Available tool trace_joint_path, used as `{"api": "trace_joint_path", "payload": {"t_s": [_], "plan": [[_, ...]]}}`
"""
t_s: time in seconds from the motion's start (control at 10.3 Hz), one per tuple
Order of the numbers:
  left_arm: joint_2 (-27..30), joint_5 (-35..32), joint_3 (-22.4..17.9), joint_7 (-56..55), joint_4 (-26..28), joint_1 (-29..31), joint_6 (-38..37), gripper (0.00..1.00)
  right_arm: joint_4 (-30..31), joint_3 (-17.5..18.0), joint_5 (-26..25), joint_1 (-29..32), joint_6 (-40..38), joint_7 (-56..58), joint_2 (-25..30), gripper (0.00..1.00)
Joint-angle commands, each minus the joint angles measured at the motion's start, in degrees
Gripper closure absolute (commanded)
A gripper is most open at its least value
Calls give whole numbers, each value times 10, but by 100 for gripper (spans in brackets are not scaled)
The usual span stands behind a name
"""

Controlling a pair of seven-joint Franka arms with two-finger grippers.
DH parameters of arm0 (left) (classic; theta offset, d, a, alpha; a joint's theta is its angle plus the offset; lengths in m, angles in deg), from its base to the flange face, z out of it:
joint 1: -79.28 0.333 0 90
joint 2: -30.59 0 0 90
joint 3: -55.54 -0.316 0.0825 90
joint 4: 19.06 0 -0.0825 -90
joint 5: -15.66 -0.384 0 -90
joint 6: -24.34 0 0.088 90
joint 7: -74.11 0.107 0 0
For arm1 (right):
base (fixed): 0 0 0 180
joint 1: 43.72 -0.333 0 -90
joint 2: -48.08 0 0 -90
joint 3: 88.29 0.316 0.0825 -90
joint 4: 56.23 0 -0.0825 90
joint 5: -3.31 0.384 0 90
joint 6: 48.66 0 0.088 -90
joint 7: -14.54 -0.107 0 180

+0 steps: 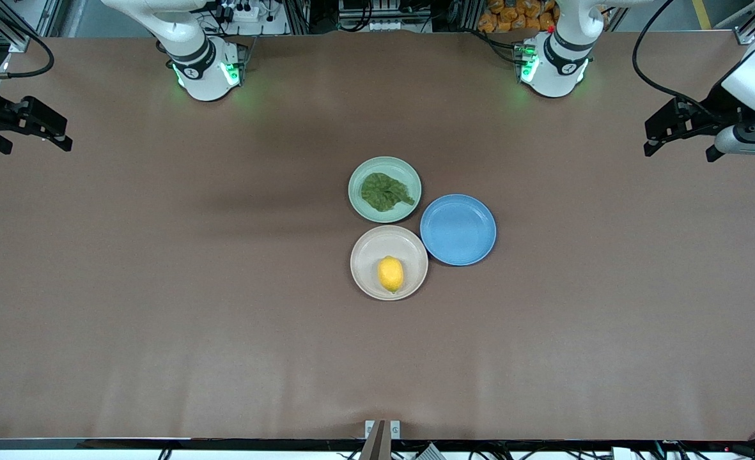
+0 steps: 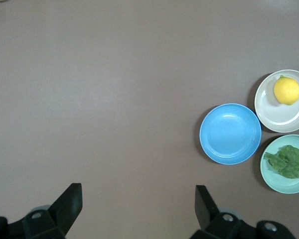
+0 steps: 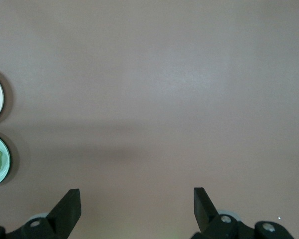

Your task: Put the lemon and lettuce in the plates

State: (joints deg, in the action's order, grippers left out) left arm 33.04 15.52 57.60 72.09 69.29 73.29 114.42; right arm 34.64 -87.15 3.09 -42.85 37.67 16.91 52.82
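Observation:
The lemon (image 1: 390,274) lies in the beige-pink plate (image 1: 367,250) at the table's middle. The lettuce (image 1: 385,191) lies flat in the mint green plate (image 1: 355,189), which sits farther from the front camera and touches the beige-pink one. Both also show in the left wrist view: lemon (image 2: 287,90), lettuce (image 2: 289,161). My left gripper (image 1: 679,142) is open and empty, up in the air at the left arm's end of the table. My right gripper (image 1: 32,133) is open and empty, high over the right arm's end. Both arms wait away from the plates.
An empty blue plate (image 1: 458,229) sits beside the two plates, toward the left arm's end, and shows in the left wrist view (image 2: 230,133). The brown table (image 1: 160,287) stretches wide on both sides. A small bracket (image 1: 381,429) sits at the front edge.

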Motion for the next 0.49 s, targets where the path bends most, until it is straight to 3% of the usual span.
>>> {"api": "trace_joint_path", "payload": {"t_s": [0.0, 0.39], "plan": [[-9, -18, 1, 4, -17, 0, 5, 0, 11, 10, 8, 15, 0, 6, 19, 0], [-9, -19, 2, 7, -17, -2, 5, 0, 11, 9, 8, 16, 4, 6, 19, 0]]}}
